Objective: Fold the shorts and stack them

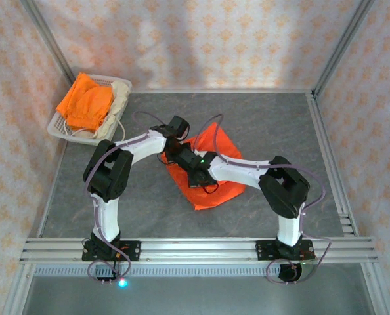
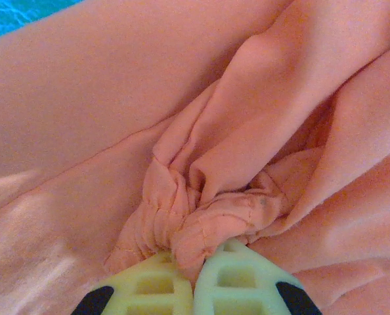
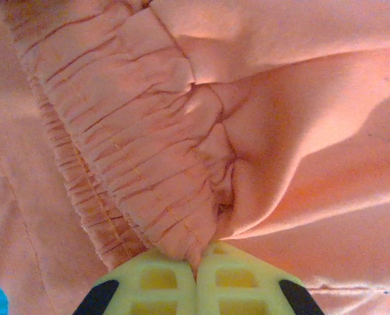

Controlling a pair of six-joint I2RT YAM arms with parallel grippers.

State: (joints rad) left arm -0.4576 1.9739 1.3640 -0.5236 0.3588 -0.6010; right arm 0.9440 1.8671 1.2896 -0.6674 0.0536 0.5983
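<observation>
You have one pair of orange shorts [image 1: 213,191] lying crumpled near the middle of the grey tabletop [image 1: 280,131], and both arms reach in over it from the near edge, their wrists meeting above the left part of the cloth. In the left wrist view your left claw [image 2: 196,266] is pinched together on a bunched, stitched fold [image 2: 208,216] of those shorts. The fabric is squeezed between the two pale yellow fingers [image 2: 149,285] and rises out of them in tight wrinkles. In the right wrist view your right claw [image 3: 196,262] is likewise clamped on the same garment. It grips right at the edge of the gathered elastic waistband [image 3: 129,164], which runs diagonally away to the upper left, with smoother cloth spreading to the right of the grip. From the top camera the two claws sit very close together, nearly touching, and the shorts spread out from under them toward the near right in a rough diamond. Whether the pinched cloth is off the tabletop you cannot tell from these views. At the far left corner stands a white mesh basket [image 1: 58,126]. It holds the second orange shorts [image 1: 86,105] heaped on its left side and the cream shorts [image 1: 119,98] draped over its right rim, close beside the left arm's elbow.
</observation>
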